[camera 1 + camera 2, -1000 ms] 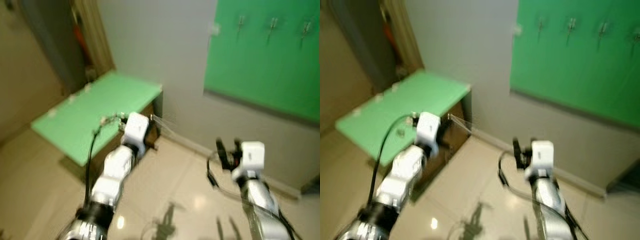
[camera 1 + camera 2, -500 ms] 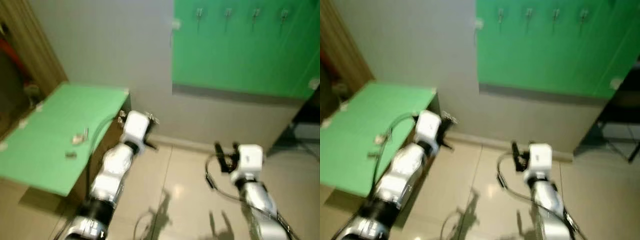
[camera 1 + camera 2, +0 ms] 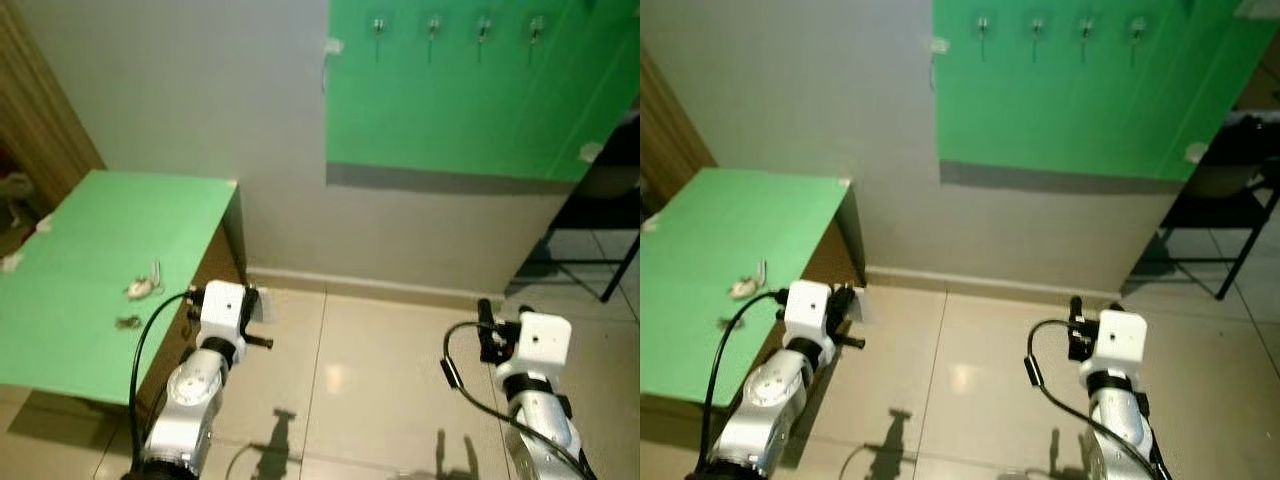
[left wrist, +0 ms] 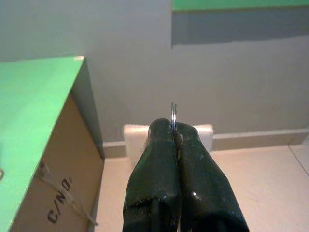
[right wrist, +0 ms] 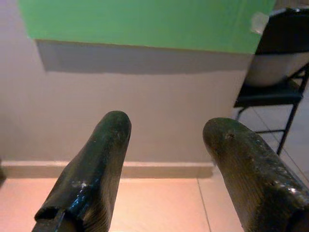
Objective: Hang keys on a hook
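My left gripper [image 4: 173,129] is shut on a thin metal key ring [image 4: 173,112] that pokes out above the fingertips, with a white tag [image 4: 137,137] hanging behind it. In the eye views this gripper [image 3: 256,305] is held beside the corner of the green table [image 3: 90,230]. A row of several metal hooks [image 3: 432,27] sits high on the green wall board [image 3: 450,100], far above and ahead of both grippers. My right gripper [image 5: 164,140] is open and holds nothing; it is held high over the floor [image 3: 488,322].
Small metal items [image 3: 143,288] lie on the green table. A cardboard box [image 4: 53,188] stands under that table. A black chair [image 3: 605,210] stands at the right by the wall. Beige tiled floor [image 3: 360,360] lies open between the arms and the wall.
The camera has swung right, so the green board with the hooks now faces me. Both arms sit lower in view. The left gripper still holds the ring.
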You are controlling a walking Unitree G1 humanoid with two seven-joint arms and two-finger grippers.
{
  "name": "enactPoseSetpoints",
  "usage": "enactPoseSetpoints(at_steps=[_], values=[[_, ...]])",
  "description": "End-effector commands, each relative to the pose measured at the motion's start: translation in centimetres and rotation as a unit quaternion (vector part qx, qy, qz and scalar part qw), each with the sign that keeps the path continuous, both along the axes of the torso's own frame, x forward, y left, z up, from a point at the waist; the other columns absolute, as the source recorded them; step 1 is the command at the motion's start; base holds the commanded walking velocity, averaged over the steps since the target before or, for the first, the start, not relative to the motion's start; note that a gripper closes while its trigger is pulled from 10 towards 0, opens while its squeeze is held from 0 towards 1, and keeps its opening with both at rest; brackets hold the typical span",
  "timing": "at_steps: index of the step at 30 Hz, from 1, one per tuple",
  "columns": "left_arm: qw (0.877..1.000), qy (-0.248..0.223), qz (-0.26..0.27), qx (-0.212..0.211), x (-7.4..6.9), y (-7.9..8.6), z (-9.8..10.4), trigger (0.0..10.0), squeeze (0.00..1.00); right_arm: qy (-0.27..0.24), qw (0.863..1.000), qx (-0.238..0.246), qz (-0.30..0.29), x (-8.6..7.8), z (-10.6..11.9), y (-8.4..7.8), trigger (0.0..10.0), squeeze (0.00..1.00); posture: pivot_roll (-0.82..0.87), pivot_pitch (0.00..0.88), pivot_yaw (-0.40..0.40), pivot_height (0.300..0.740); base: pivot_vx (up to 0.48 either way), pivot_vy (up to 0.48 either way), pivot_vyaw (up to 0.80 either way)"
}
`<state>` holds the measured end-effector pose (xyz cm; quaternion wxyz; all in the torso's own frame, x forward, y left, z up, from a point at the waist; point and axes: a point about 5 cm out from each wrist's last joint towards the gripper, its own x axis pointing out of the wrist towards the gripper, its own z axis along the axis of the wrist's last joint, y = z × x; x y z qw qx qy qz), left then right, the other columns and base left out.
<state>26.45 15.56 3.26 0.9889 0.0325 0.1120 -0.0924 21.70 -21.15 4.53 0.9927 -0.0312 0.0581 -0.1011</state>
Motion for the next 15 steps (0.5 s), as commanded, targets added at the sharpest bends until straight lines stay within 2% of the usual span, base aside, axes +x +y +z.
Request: enactPoseSetpoints(at_steps=[1,4,9,15], values=[[1.0,-0.017,0.003,-0.004,0.5,-0.2,0.8,10.0,0.0,-0.015,1.0,0.001,-0.009,-0.1,0.4,0.0,10.0,0.0,-0.16,0.0,0.05,0.74,0.0,0.0,0.0],[0.999,-0.035,-0.016,0.01,1.0,-0.8,1.6,10.0,0.0,-0.01,1.0,0.006,0.002,0.2,0.1,0.5,10.0,0.0,-0.16,0.0,0.049,0.74,0.0,0.0,0.0],[0.997,-0.07,-0.029,0.022,2.8,-1.4,4.0,10.0,0.0,-0.012,1.0,0.005,0.015,0.7,0.1,0.9,10.0,0.0,-0.16,0.0,0.058,0.74,0.434,0.0,0.0],[0.994,-0.086,-0.06,0.02,4.2,-2.5,5.1,10.0,0.0,-0.012,1.0,0.004,0.027,1.6,0.0,1.4,10.0,0.0,-0.17,0.0,0.075,0.74,0.453,0.0,0.0]])
